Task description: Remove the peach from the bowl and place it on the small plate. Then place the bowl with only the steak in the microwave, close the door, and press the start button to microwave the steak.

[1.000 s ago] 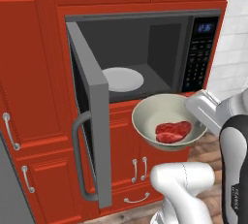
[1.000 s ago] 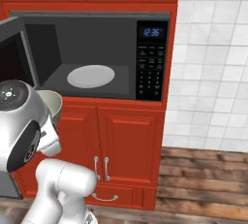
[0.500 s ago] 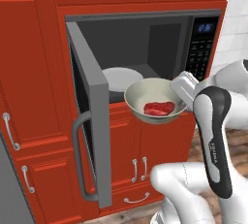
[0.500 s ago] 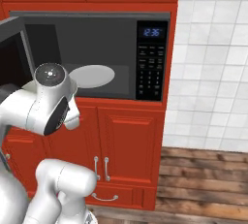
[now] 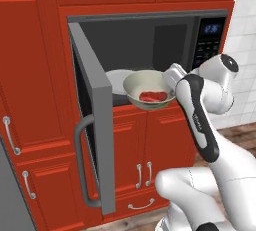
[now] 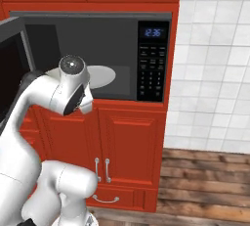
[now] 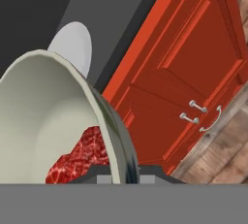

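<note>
One step in hand: carrying bowl [image 5: 149, 88] into microwave [image 5: 150, 50]
gripper [image 5: 172, 77]: clamped on bowl rim, right side
bowl: at the cavity mouth, over front sill, near turntable [image 5: 116, 80]
steak [image 5: 153, 96]: alone in bowl, no peach
door [image 5: 95, 120]: wide open
next: push further in, lower onto turntable, release

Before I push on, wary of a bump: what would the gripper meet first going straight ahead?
Probably the red cabinet front below the microwave; the gripper, shut on the bowl rim, points down below the open cavity.
</note>
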Tool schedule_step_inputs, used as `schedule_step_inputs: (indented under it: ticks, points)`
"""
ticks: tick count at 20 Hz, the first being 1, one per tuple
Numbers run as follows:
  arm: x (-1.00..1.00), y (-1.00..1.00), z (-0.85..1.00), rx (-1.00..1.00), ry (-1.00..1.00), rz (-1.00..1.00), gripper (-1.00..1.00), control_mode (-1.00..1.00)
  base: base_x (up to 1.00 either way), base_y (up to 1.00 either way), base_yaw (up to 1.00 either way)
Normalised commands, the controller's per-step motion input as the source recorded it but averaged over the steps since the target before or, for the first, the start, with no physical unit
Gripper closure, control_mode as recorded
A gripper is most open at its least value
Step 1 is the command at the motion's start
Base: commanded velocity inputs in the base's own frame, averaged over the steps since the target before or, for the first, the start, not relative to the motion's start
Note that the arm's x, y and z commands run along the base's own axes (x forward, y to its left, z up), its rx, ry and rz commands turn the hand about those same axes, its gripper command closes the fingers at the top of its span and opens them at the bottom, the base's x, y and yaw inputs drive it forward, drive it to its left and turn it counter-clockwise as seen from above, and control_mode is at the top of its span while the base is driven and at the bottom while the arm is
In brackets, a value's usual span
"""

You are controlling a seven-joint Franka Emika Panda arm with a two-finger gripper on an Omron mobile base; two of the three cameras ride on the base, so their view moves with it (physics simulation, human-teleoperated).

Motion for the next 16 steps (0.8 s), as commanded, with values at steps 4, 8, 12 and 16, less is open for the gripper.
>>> schedule_step_inputs:
  ticks: [4,8,12,16]
  points:
    - [0.91,0.01,-0.02,0.03,0.0,0.0,1.0,-1.0,0.0,0.0,0.0]
    - [0.8,0.04,-0.14,0.01,0.0,0.0,1.0,-1.0,0.0,0.0,0.0]
    - [0.79,0.01,-0.19,0.0,0.0,0.0,1.0,-1.0,0.0,0.0,0.0]
    - [0.79,0.06,-0.23,0.0,0.03,0.0,1.0,-1.0,0.0,0.0,0.0]
